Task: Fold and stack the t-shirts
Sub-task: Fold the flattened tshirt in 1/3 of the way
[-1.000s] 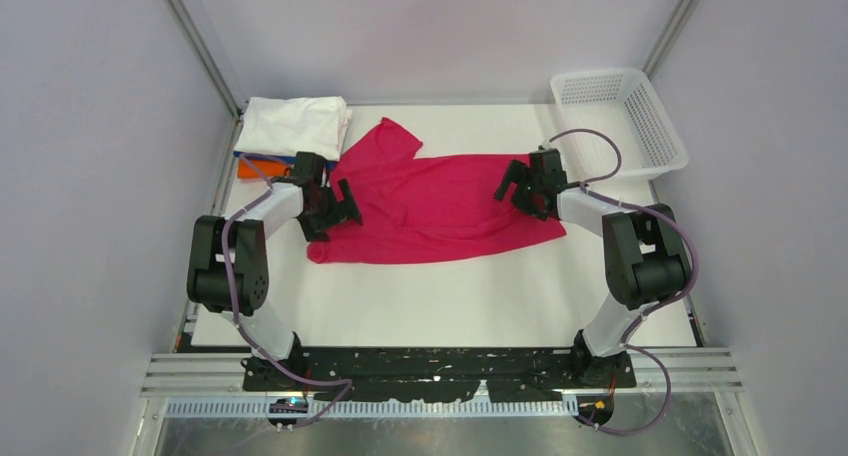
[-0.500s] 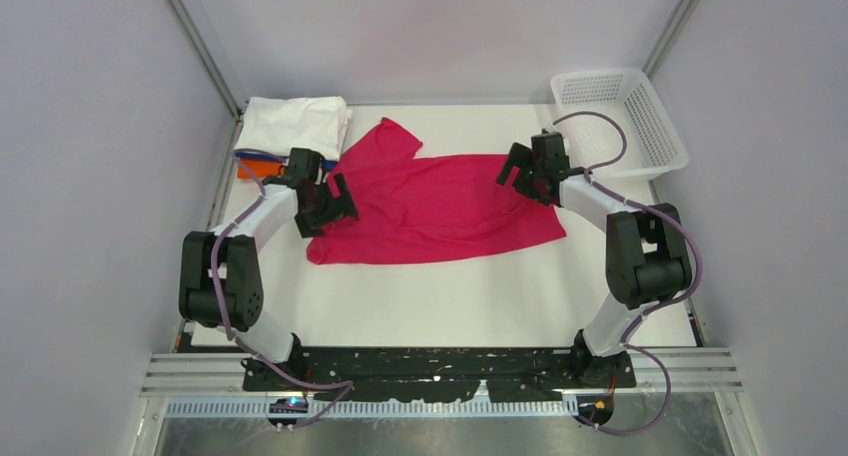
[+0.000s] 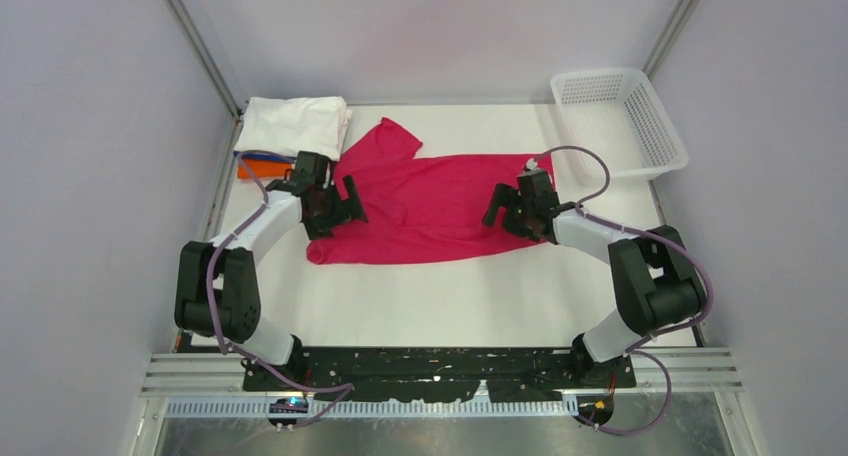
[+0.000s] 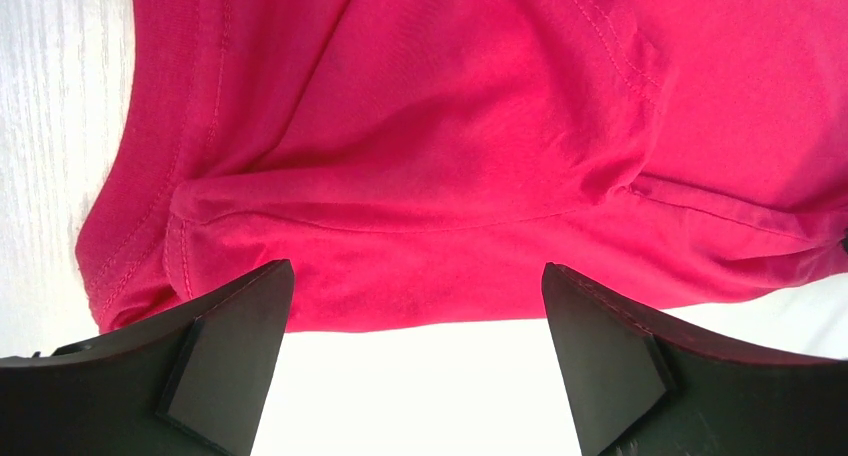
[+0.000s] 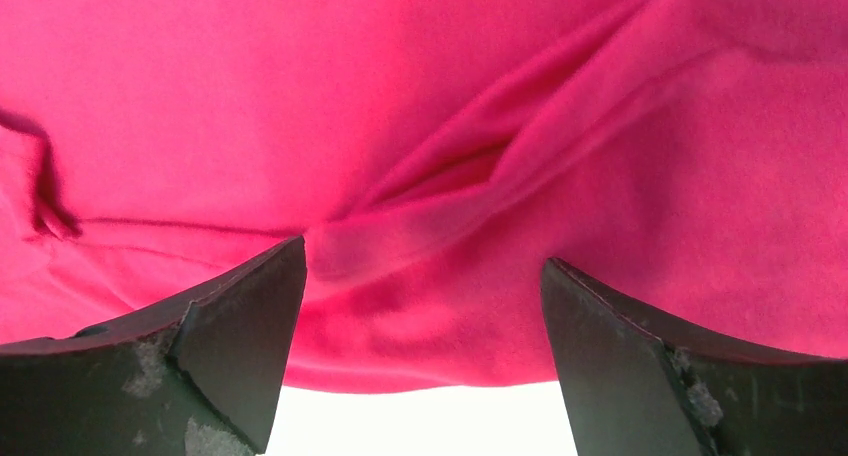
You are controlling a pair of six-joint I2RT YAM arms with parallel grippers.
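Observation:
The magenta-red t-shirt [image 3: 430, 201] lies spread and partly folded in the middle of the white table, one sleeve pointing to the back left. It fills the left wrist view [image 4: 480, 126] and the right wrist view [image 5: 420, 126]. My left gripper [image 3: 337, 208] is open and empty at the shirt's left edge; its jaws hover above the cloth. My right gripper [image 3: 507, 211] is open and empty over the shirt's right part, above a raised fold. A folded white t-shirt [image 3: 295, 124] lies at the back left on the blue t-shirt [image 3: 240, 155] and the orange t-shirt [image 3: 262, 166], of which only edges show.
A white mesh basket [image 3: 618, 121] stands at the back right corner. The white table [image 3: 450, 296] is bounded by grey walls on the left, back and right. Both arm bases sit at the near edge.
The right gripper has moved left and nearer, from the shirt's right edge onto the cloth. The left gripper has risen slightly. The shirt's right edge has pulled in slightly.

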